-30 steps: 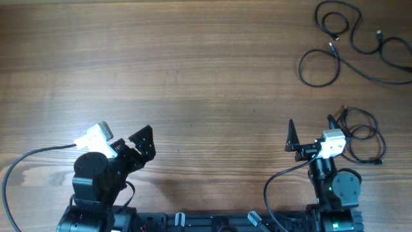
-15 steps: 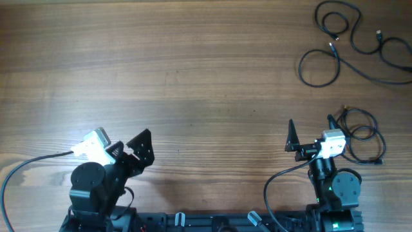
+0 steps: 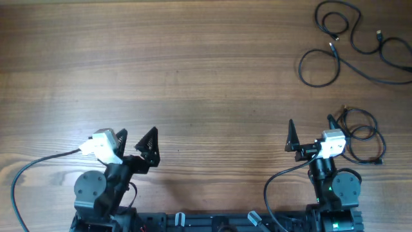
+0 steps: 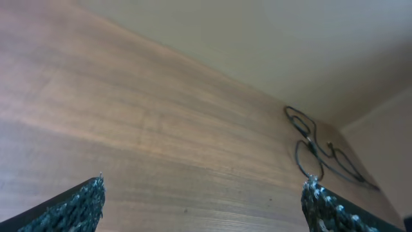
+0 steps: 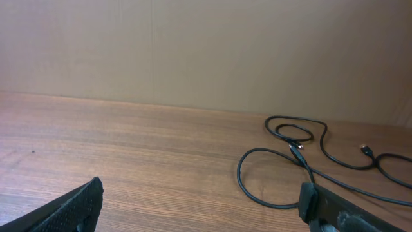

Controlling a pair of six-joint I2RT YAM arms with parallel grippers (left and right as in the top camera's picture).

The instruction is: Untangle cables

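Loose black cables (image 3: 335,40) lie in loops at the table's far right; they also show in the left wrist view (image 4: 312,149) and the right wrist view (image 5: 293,158). A smaller coiled black cable (image 3: 362,134) lies just right of my right gripper. My left gripper (image 3: 136,136) is open and empty near the front left, far from the cables. My right gripper (image 3: 310,125) is open and empty at the front right, with the loops well ahead of it. In both wrist views the jaws stand wide apart with nothing held between them.
The wooden table (image 3: 193,77) fills the view. Each arm's own thin black wire trails from its gripper near the front edge, on the left (image 3: 38,161) and on the right (image 3: 277,180).
My left arm has swung its gripper round, still open. The right arm and the cables have not moved.
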